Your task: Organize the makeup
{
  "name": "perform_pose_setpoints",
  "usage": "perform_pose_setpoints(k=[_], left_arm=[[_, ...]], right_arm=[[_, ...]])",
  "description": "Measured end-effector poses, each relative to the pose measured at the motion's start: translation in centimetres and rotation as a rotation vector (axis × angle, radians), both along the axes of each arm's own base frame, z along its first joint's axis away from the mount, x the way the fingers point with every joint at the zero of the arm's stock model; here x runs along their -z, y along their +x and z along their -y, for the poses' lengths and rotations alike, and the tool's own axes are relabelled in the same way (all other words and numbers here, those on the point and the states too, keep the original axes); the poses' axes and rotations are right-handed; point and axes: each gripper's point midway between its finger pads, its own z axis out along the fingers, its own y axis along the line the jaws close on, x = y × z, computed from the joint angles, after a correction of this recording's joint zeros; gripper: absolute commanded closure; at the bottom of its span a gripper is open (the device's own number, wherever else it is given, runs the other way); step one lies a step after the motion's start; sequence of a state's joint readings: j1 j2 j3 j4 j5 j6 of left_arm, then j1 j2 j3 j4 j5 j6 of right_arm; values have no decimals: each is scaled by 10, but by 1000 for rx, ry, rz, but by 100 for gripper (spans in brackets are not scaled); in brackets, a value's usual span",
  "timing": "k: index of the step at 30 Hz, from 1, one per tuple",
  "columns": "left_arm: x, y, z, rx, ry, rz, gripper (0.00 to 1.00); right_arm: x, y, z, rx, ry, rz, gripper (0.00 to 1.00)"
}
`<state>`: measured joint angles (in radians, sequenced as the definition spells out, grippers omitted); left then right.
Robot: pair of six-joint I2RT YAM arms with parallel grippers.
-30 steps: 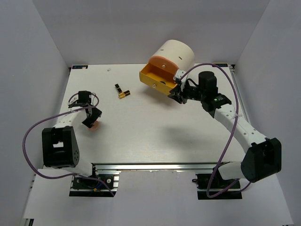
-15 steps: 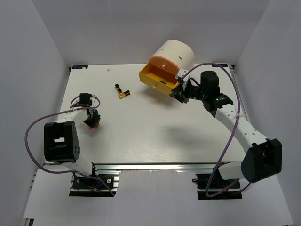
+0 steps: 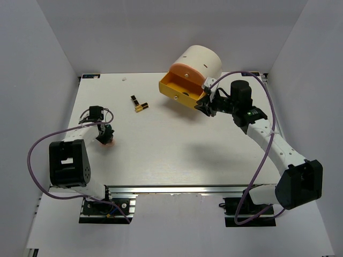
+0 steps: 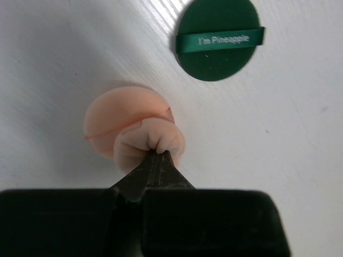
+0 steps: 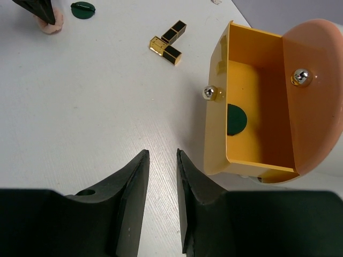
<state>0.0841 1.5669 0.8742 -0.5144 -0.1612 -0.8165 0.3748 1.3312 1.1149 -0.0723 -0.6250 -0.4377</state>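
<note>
My left gripper (image 4: 156, 155) is shut on the peach round piece (image 4: 124, 113), pinching its near edge into a fold on the table. Beyond it lies a dark green disc (image 4: 218, 38) with a ribbon band. From above, the left gripper (image 3: 104, 135) sits at the table's left with the peach piece (image 3: 109, 142) under it. Two black-and-gold lipstick tubes (image 3: 139, 103) lie in an L at mid-back. My right gripper (image 5: 162, 154) is open with nothing between its fingers, hovering just right of the open yellow drawer (image 5: 252, 80). Another dark green disc (image 5: 236, 119) lies inside that drawer.
The big cream cylinder (image 3: 202, 60) stands at the back right with its yellow drawer (image 3: 172, 87) pulled out toward the table's middle. An orange drawer front (image 5: 316, 91) with a silver knob sits above it. The right gripper (image 3: 206, 106) is beside the drawer's near corner.
The left gripper has come down and shut on the peach piece, folding its edge. The right arm has barely shifted.
</note>
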Motion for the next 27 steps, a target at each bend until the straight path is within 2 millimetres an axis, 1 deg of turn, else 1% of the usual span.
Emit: perform_pose_setpoints(k=[2, 4, 9, 12, 16, 18, 20, 22, 24, 27], left_arm=[[-7, 2, 3, 8, -16, 26, 100], [-20, 6, 7, 16, -37, 69, 100], [-70, 18, 19, 30, -91, 245, 100], [-99, 22, 29, 39, -147, 348, 100], [-121, 24, 43, 52, -221, 433, 100], [-131, 29, 53, 63, -262, 473, 100], [-139, 35, 66, 88, -301, 507, 100], [-149, 40, 88, 136, -342, 536, 100], [-164, 49, 111, 194, -378, 570, 100], [-194, 68, 147, 277, -425, 642, 100]], right_arm=[[-1, 0, 1, 2, 1, 0, 67], [-2, 0, 1, 4, 3, 1, 67], [-6, -1, 1, 2, 14, 10, 67], [-9, -1, 0, -1, 19, 18, 67], [-9, 0, 1, 1, 20, 21, 67], [-10, 0, 1, 3, 22, 23, 67], [-12, 2, 1, 5, 26, 27, 66], [-14, 3, 1, 11, 37, 29, 66], [-17, 4, 2, 22, 50, 27, 66], [-23, 11, 7, 60, 74, 30, 68]])
